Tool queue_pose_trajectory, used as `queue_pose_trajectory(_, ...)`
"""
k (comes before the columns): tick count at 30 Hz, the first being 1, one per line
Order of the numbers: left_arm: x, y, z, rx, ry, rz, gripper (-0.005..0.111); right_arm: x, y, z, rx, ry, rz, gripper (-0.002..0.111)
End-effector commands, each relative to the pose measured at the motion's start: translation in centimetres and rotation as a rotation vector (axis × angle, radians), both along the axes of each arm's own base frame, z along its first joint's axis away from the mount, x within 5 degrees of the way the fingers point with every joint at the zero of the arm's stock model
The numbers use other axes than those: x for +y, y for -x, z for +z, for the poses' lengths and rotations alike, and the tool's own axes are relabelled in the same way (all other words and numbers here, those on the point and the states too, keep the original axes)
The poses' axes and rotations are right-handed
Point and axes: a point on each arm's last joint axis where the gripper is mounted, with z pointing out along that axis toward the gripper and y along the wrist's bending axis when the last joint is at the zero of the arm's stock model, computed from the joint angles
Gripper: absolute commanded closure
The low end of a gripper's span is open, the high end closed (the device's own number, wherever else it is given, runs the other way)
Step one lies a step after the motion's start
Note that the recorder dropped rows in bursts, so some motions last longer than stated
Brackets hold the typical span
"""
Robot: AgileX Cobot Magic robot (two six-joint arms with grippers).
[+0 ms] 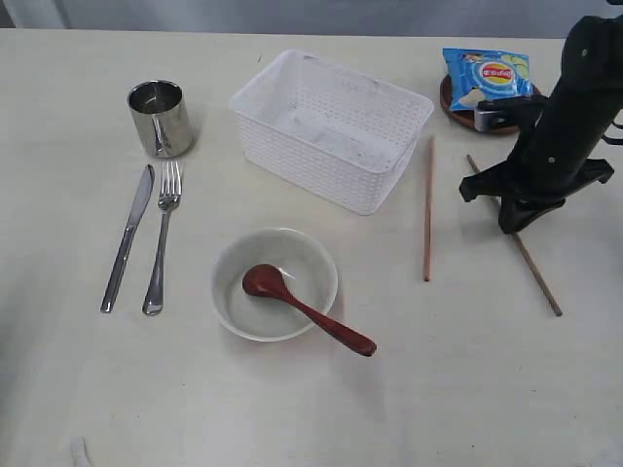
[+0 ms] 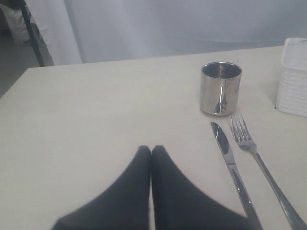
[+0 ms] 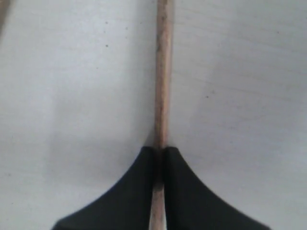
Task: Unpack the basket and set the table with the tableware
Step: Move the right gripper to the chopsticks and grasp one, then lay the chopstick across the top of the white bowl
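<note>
Exterior view. I saw the basket (image 1: 311, 161) standing empty at the middle rear of the table (image 1: 467, 389). The tableware lay spread around it. To its left stood the steel cup (image 1: 161, 119), upright. In front of the cup lay the knife (image 1: 127, 238) and the fork (image 1: 164, 238), side by side and near each other but not touching. In front of the basket sat the pale bowl (image 1: 234, 302). The reddish-brown spoon (image 1: 307, 309) had its head inside the bowl, and its handle lay out over the rim toward the front right. Just right of the basket lay the straight chopstick (image 1: 428, 209), running front to back. The slanted chopstick (image 1: 535, 268) lay farther right, well apart from the first. At the right rear the blue chip bag (image 1: 487, 76) rested on the brown plate (image 1: 450, 102). The right arm (image 1: 565, 126) reached down in front of the plate and hid part of it.

Right wrist view. The right gripper (image 3: 159, 151) was clamped on the slanted chopstick (image 3: 163, 72), with both black fingers pressed against the stick. The stick's free length lay low over the tabletop; I could not tell whether it touched.

Left wrist view. The left gripper (image 2: 151, 149) had its fingers together and held nothing. It hung over bare table, with the cup (image 2: 220, 88), knife (image 2: 230, 163), fork (image 2: 254, 148) and a corner of the basket (image 2: 292, 79) ahead of it. Nothing stood between it and them.
</note>
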Motion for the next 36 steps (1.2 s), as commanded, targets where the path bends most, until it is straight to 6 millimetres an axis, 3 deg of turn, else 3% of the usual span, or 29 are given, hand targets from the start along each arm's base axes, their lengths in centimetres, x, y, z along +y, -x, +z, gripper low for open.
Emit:
queue_pose_trajectory(1, 0.0, 0.0, -0.1, 0.0, 0.005, -0.005, 0.107, -0.1, 0.1, -0.4, -0.013, -0.005, -0.036, 0.109)
queue_pose_trajectory(5, 0.0, 0.0, -0.1, 0.0, 0.005, -0.005, 0.107, -0.1, 0.0, 2.6, -0.1, -0.018, -0.056, 0.109)
queue_pose_trajectory(12, 0.0, 0.0, -0.1, 0.0, 0.004, -0.005, 0.107, 0.9, 1.4, 10.2, -0.3, -0.109, -0.069, 0.109)
queue_pose_trajectory(15, 0.0, 0.0, -0.1, 0.0, 0.004, -0.005, 0.107, 2.8, 2.8, 13.1, -0.37, -0.164, 0.012, 0.109)
queue_pose_trajectory(19, 0.0, 0.0, -0.1, 0.0, 0.004, -0.005, 0.107, 7.9, 5.5, 15.7, -0.437, -0.245, 0.294, 0.109)
queue_pose_trajectory(25, 0.0, 0.0, -0.1, 0.0, 0.004, -0.005, 0.107, 15.7, 8.2, 16.3, -0.432, -0.262, 0.688, 0.109)
queue_pose_trajectory(29, 0.0, 0.0, -0.1, 0.0, 0.004, -0.005, 0.107, 20.2, 9.4, 15.6, -0.366, -0.165, 1.034, 0.109)
queue_pose_trajectory(32, 0.0, 0.0, -0.1, 0.0, 0.004, -0.005, 0.107, 22.2, 9.6, 14.3, -0.312, -0.079, 1.155, 0.109)
queue_pose_trajectory(36, 0.0, 0.0, -0.1, 0.0, 0.004, -0.005, 0.107, 23.3, 9.5, 11.7, -0.186, 0.007, 1.221, 0.109)
